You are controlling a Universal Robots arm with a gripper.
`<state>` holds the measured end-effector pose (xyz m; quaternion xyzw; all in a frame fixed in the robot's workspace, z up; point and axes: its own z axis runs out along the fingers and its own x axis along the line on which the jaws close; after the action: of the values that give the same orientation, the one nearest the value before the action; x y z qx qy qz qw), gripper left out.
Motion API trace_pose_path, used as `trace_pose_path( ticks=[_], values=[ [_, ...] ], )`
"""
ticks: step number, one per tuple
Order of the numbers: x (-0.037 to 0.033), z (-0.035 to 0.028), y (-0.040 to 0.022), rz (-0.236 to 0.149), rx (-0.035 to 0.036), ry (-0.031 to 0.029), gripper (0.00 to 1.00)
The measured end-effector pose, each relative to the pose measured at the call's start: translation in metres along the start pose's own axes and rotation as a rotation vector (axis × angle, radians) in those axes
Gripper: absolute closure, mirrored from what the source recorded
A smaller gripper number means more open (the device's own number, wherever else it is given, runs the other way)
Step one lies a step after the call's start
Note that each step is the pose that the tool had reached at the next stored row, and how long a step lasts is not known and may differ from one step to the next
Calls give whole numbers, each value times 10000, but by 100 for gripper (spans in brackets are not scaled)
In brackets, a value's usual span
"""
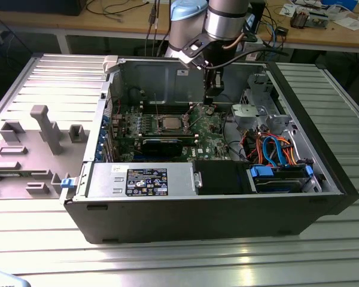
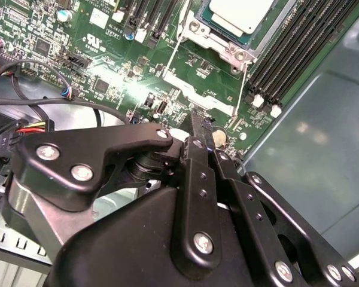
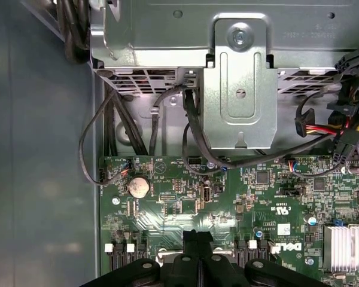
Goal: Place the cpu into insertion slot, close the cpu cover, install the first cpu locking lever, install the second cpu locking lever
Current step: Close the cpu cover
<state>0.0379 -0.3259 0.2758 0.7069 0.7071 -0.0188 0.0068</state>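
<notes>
The cpu (image 2: pixel 239 12) (image 1: pixel 167 124), a silver-topped square chip, lies in the insertion slot (image 2: pixel 194 27) on the green board. A silver frame, the cpu cover (image 2: pixel 222 45), stands open beside the chip. Two thin wire levers (image 2: pixel 172 57) reach from the socket's corners out over the board. My gripper (image 2: pixel 201 119) (image 3: pixel 197 235) hangs over the board beside the socket, toward the exterior view's right of it (image 1: pixel 212 94). Its black fingers (image 2: pixel 198 140) are pressed together and hold nothing. A short gap separates it from the chip.
Long black memory slots (image 2: pixel 299 48) run beside the socket. A silver drive bracket (image 3: pixel 239 78), black cable bundles (image 3: pixel 131 125) and a coin battery (image 3: pixel 138 187) lie past the gripper. The case walls (image 1: pixel 158 75) box the board in. A grey fixture tray (image 1: pixel 30 149) sits outside.
</notes>
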Motion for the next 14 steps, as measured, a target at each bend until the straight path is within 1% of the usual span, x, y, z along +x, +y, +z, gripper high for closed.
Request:
trace_pose_path(
  ticks=[14],
  values=[
    [0,2,44,1,0,0,89]
  ],
)
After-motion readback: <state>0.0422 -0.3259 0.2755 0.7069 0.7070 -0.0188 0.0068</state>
